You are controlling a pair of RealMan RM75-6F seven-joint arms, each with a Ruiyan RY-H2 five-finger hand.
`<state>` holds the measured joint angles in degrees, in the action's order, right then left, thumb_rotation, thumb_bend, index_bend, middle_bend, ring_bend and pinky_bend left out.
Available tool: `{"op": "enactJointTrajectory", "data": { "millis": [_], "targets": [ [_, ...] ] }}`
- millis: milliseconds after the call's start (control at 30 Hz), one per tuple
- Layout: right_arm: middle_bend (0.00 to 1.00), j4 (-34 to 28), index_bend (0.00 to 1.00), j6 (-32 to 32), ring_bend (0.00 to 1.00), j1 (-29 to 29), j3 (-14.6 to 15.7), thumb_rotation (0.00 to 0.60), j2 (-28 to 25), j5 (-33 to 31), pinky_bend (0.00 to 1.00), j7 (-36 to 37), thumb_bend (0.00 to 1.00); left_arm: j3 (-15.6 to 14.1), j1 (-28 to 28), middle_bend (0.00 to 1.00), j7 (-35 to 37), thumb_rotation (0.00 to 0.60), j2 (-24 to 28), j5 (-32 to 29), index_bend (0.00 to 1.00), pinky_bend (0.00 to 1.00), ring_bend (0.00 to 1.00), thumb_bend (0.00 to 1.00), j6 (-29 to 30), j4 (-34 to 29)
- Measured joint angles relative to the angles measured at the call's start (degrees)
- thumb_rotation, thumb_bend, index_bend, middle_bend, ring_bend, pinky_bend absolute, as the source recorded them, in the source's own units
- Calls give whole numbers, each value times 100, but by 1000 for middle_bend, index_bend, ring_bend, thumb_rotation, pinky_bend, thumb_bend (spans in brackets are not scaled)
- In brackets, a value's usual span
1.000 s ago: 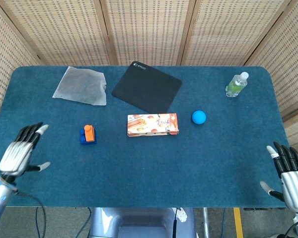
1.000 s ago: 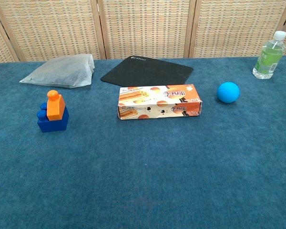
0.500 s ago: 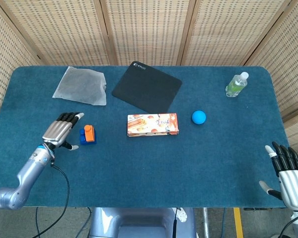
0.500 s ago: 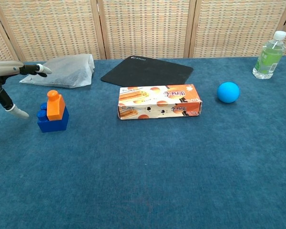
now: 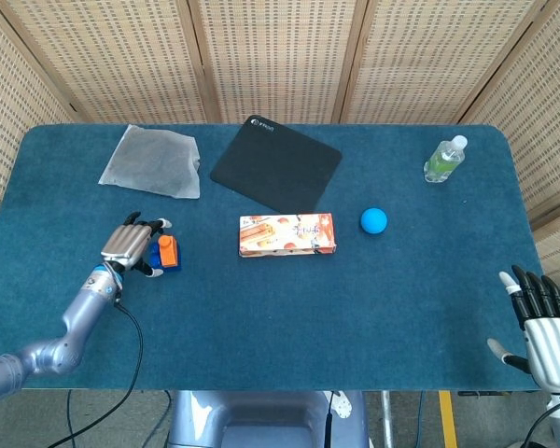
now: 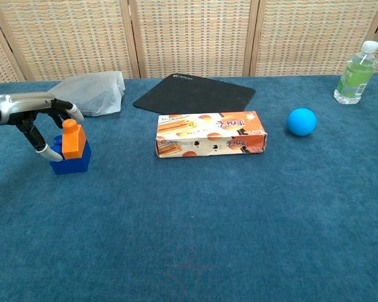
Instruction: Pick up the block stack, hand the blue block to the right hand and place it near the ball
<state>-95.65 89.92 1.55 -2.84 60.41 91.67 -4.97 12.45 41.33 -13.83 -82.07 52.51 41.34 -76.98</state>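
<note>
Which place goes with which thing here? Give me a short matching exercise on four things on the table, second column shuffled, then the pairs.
Things:
1. orange block
2. ball
3. bottle
4. left hand

Places:
A. far right corner of the table
B. on top of the blue block
C. right of the snack box
D. at the block stack's left side

Pairs: 1-B, 2-C, 3-A, 4-D

Blue-carpeted desk (image 5: 261,308); on it: clear bag (image 5: 152,161) far left, black mat (image 5: 276,163) beside it, snack box (image 5: 287,234) mid-desk, ball (image 5: 373,220) right of box, bottle (image 5: 445,159) far right, block stack (image 5: 167,253) left
</note>
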Motion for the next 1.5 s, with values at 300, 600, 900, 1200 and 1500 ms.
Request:
{"op": "enactJointTrajectory", "data": {
  "millis": [300, 600, 900, 1200, 1500],
  "targets": [
    [0, 44, 0, -44, 0, 18, -19, 600, 1, -74, 0, 103, 0, 80, 175, 481, 331, 600, -373, 59, 504, 45, 366, 108, -4, 415],
    [0, 55, 0, -48, 0, 13, 3, 600, -17, -66, 0, 180, 0, 287, 24, 509, 966, 600, -95, 359, 560, 53, 374, 137, 347, 160],
    [0, 14, 0, -102, 0, 52, 27, 600, 0, -9, 0, 120, 0, 777, -448, 514, 3153, 600, 487, 738, 576, 44, 374, 149, 551, -636],
    [0, 129, 0, -241, 0, 434, -59, 600, 30, 443, 0, 478, 0, 1322, -903, 514, 6477, 600, 684, 1101, 580, 6, 375, 156, 354, -1206],
    [0, 378, 0, -751, 0, 1420, -358, 600, 87, 906, 0, 1578, 0, 1652, -774, 514, 8399, 600, 54, 1370, 580, 0, 374, 182, -181, -1336]
  ]
}}
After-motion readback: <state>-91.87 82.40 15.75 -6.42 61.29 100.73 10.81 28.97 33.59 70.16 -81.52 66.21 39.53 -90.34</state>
